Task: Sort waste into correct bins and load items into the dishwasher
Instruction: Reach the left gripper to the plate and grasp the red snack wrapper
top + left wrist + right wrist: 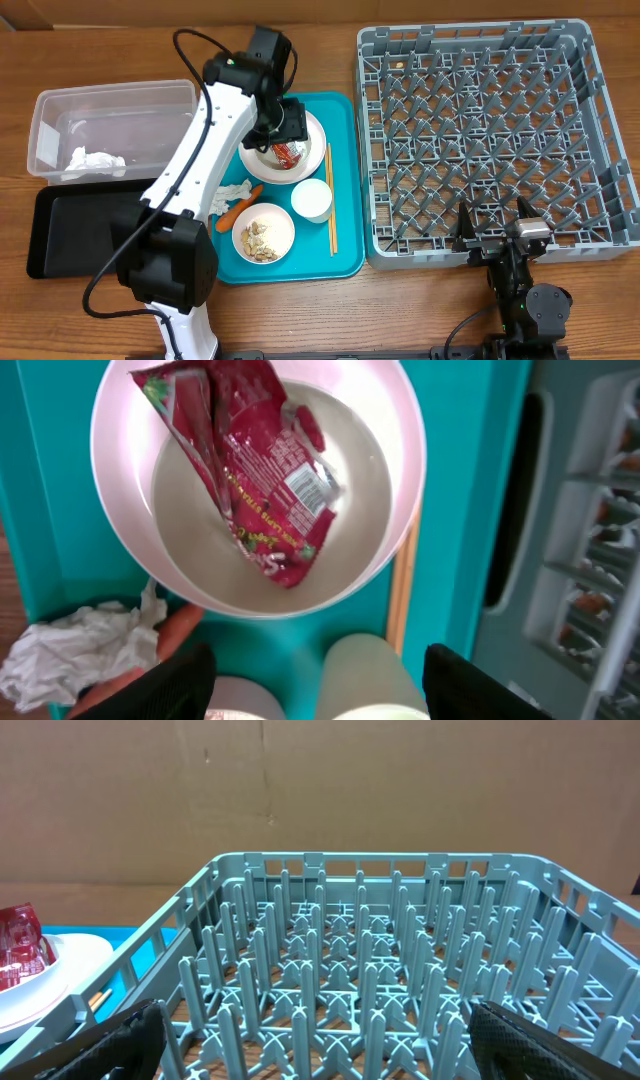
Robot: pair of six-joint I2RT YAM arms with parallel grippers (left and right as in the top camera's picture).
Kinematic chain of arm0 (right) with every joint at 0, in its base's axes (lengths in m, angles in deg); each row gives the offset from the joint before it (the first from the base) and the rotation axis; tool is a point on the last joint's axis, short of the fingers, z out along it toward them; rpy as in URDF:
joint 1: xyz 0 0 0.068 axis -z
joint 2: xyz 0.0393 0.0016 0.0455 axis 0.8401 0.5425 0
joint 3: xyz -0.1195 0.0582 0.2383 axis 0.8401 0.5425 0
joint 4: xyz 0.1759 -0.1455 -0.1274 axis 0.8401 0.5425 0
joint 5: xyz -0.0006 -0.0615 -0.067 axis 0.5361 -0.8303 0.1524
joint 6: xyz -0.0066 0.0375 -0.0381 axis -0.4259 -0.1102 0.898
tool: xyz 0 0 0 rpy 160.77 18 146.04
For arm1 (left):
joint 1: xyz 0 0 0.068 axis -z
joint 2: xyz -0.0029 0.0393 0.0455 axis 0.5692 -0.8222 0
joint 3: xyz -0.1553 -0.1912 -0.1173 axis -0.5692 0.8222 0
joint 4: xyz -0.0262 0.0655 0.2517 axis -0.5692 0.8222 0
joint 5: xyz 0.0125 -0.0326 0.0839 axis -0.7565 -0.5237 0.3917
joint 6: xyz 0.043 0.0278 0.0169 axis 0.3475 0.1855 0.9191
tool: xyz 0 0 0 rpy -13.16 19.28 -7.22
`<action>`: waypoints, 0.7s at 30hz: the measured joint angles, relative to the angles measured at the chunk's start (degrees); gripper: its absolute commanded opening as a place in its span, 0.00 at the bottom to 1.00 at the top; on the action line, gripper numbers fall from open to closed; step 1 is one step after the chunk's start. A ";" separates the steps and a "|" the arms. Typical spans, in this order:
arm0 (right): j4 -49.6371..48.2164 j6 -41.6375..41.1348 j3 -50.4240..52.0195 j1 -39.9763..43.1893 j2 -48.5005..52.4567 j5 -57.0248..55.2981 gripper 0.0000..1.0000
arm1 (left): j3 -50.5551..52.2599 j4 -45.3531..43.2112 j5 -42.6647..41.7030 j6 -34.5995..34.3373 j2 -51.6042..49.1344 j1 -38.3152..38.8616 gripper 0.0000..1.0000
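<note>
- We look down past the left gripper (pixel 320 672). It hangs over the wide white bowl (pixel 120 510) at the back of the teal tray (pixel 40 480), fingers parted, nothing between them and no grip on anything.
- The red snack wrapper (pixel 262 465) lies crumpled in that bowl, leaning up one wall. We reckon it is the target.
- First worry: the foil is shiny and slack. A shallow pinch could slide off, or catch one corner and shed it over the teal tray on the way out.
- Second worry: if we drop too deep, the fingertips strike the bowl. It could skid into the small white cup (pixel 311 199) just in front of it, or onto the chopsticks (pixel 329 200) along the teal tray's right side.
- Third worry: the wrong bin. The clear tub (pixel 40 120) sits back-left of the teal tray and the black tray (pixel 80 225) front-left, so a short carry could land on the lip between them.
- Contents now: the clear tub holds one crumpled tissue (pixel 95 160), and we see nothing in the black tray.
- At the teal tray's front, a small bowl (pixel 238 225) carries beige nut crumbs (pixel 262 238). A carrot piece (pixel 240 208) and a second tissue (pixel 232 190) lie loose at its left.
- The grey dish rack (pixel 365 140), right of the teal tray, has no dishes in it.
- The right gripper (pixel 320 1045) sits at the grey dish rack's front edge with its jaws spread wide, holding nothing.
</note>
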 measured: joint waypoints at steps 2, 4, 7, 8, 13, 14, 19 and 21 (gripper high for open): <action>0.00 0.00 0.00 0.00 0.00 0.02 1.00 | 2.23 -2.47 0.48 -0.68 0.00 0.00 0.68; 0.00 0.02 0.00 0.00 0.00 0.02 1.00 | 3.93 -4.57 1.18 -1.25 0.00 0.00 0.67; 0.02 0.02 0.00 0.00 0.00 0.00 1.00 | 6.62 -7.45 2.75 -2.23 0.00 0.00 0.70; -0.02 -0.02 0.00 0.00 0.00 0.00 1.00 | 7.58 -8.22 3.39 -2.64 0.00 0.00 0.71; 0.00 0.00 0.00 0.00 0.00 0.02 1.00 | 12.70 -13.62 5.79 -5.18 0.00 0.00 0.70; 0.00 0.02 0.00 0.00 0.00 0.00 1.00 | 13.77 -15.10 6.10 -5.64 0.00 0.00 0.71; 0.04 0.02 0.00 0.00 0.00 0.00 1.00 | 18.93 -23.12 7.15 -7.28 0.00 0.00 0.80; 0.00 0.00 0.00 0.00 0.00 0.00 1.00 | 20.50 -24.70 7.17 -7.58 0.00 0.00 0.81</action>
